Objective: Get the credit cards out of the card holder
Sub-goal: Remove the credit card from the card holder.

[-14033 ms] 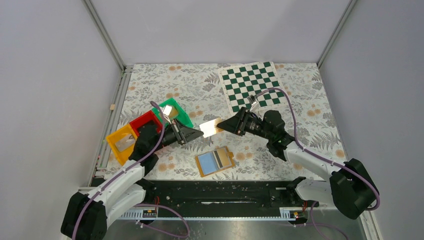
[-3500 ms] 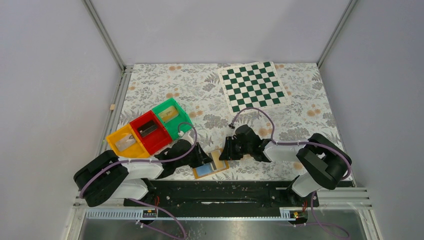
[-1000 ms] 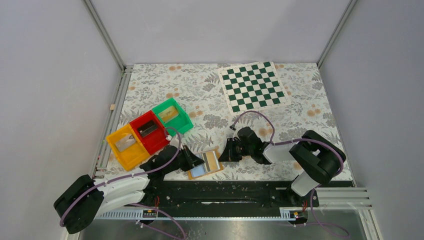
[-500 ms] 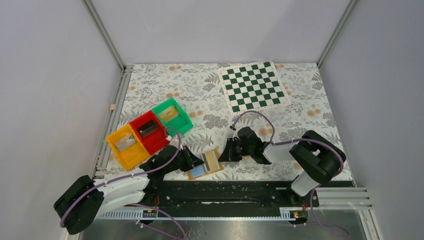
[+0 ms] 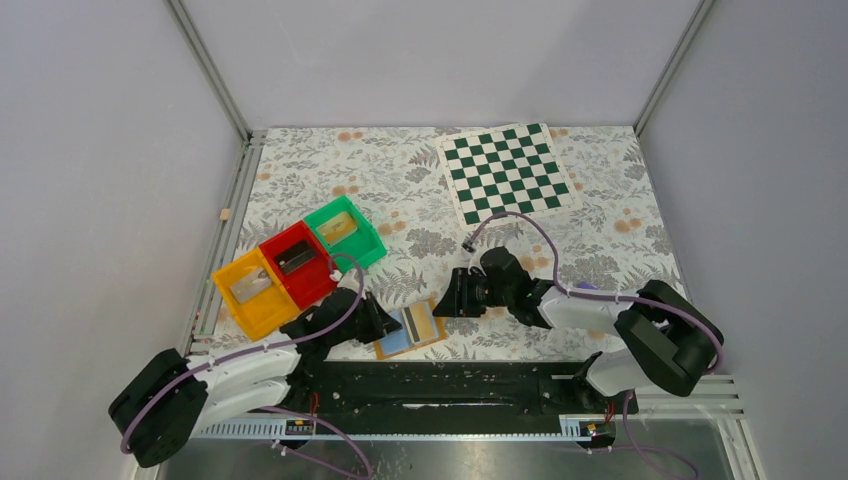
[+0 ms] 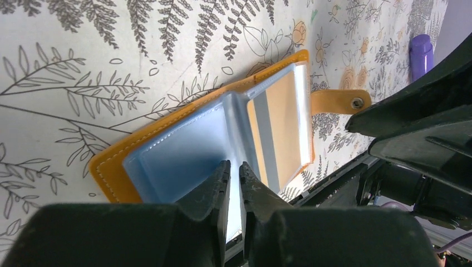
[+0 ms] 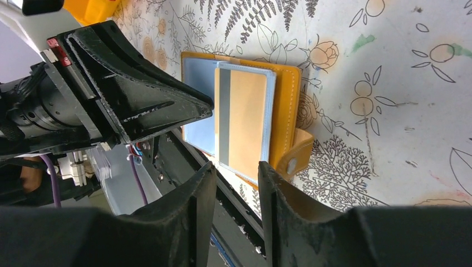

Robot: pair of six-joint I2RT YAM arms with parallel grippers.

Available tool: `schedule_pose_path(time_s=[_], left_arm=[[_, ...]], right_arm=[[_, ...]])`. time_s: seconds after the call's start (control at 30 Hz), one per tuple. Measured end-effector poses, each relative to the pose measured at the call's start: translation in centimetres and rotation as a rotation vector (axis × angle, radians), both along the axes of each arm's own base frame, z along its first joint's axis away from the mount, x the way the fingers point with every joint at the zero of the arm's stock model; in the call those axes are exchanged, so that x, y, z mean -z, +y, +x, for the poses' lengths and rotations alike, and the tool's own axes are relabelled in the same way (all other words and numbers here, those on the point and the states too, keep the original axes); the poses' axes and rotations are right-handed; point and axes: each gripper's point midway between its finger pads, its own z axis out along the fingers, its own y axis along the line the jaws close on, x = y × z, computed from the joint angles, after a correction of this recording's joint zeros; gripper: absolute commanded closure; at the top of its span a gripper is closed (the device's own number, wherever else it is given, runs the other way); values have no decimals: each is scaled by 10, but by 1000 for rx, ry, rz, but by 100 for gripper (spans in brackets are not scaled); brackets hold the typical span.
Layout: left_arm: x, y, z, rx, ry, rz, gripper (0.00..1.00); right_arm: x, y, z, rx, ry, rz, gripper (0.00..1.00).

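The card holder (image 5: 408,330) lies open near the front edge, orange-tan outside and pale blue inside. A tan card with a grey stripe (image 7: 245,117) sits in its clear sleeve and also shows in the left wrist view (image 6: 281,128). My left gripper (image 5: 383,322) is at the holder's left side. Its jaws (image 6: 234,167) are all but shut, tips over the pale-blue page, with nothing seen between them. My right gripper (image 5: 443,305) is just right of the holder. In the right wrist view it (image 7: 236,167) is open and empty, above the holder's snap strap (image 7: 298,156).
Orange (image 5: 250,290), red (image 5: 297,262) and green (image 5: 345,230) bins stand in a row at the left, each with a card in it. A green-and-white chessboard (image 5: 505,172) lies at the back right. The black base rail (image 5: 450,385) runs close along the holder's near side.
Earlier the two grippers held a card between them in the air; now both are low at the holder. In the last second the right arm drew back slightly. The holder has shifted left.
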Motion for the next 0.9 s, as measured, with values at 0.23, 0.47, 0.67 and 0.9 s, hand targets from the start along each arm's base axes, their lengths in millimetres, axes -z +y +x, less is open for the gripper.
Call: schedule_pose_path(time_s=[0.23,0.47,0.67,0.9], left_arm=[[4,-10,5,22,10,-4,89],[3,-23,4,65,12,-39,89],[-2,-35,2,101,10,-57,90],[-4,-43,1,117,10,-75,90]], right_arm=[[11,4,-6,-22,29,-28,58],[10,4,-10,-26,25,-52,56],[2,9,-11,-35,-6,-62,52],[10,1,-7,-18,-19,-122,57]])
